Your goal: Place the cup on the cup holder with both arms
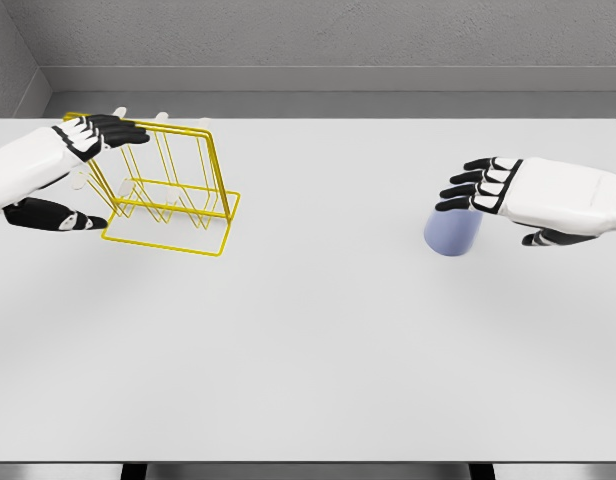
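left robot hand (73, 170) spread at yellow cup holder (168, 190); right robot hand (508, 195) spread, touching blue cup (451, 236), no grasp

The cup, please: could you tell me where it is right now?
In the head view the cup stands on the table's right side, just under the right hand's fingertips and far across from the yellow holder on the left.

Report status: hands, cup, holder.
Left hand open at yellow cup holder. Right hand open beside blue cup, not gripping. Table between them clear.
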You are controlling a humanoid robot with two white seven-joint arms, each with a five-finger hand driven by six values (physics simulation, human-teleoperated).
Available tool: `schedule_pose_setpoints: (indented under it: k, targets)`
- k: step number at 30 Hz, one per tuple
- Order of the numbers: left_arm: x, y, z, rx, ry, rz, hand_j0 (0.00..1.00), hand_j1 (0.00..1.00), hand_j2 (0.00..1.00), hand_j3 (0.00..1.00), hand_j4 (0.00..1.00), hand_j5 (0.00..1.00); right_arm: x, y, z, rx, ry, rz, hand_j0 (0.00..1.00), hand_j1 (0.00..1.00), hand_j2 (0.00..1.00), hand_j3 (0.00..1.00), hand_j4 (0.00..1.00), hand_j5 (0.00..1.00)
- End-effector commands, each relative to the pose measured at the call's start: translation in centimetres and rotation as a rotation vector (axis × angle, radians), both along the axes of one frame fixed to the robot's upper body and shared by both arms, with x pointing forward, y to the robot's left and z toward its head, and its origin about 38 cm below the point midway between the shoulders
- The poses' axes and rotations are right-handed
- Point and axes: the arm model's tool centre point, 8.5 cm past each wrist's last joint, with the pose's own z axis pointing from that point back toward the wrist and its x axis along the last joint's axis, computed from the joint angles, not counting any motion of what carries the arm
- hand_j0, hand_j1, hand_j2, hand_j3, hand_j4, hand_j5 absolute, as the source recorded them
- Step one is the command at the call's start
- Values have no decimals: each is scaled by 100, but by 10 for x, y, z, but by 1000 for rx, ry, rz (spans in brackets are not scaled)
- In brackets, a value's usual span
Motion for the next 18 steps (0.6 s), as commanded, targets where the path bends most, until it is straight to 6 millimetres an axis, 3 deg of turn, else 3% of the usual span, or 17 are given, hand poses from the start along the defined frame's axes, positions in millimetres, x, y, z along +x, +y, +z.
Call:
schedule_pose_setpoints:
  k: [1,5,7,11,15,18]
  targets:
    - [0,0,1,-5,1,1,100,100,100,100,100,100,0,0,0,4,2,-2,100,100,100,100,100,100]
    - [0,1,1,-3,0,5,100,100,100,100,100,100,0,0,-3,-15,6,1,100,100,100,100,100,100]
    - [3,6,-3,0,8,20,100,100,100,100,100,100,7,1,15,-66,-72,6,100,100,100,100,100,100]
    - [4,6,-3,-5,7,24,100,100,100,100,100,100,26,-6,30,-145,-79,-26,100,100,100,100,100,100]
    - [3,5,-4,11,1,19,100,100,100,100,100,100,59,-1,25,-199,-40,-54,100,100,100,100,100,100]
    - [6,7,6,9,-23,27,100,100,100,100,100,100,66,15,16,-231,-16,-17,100,100,100,100,100,100]
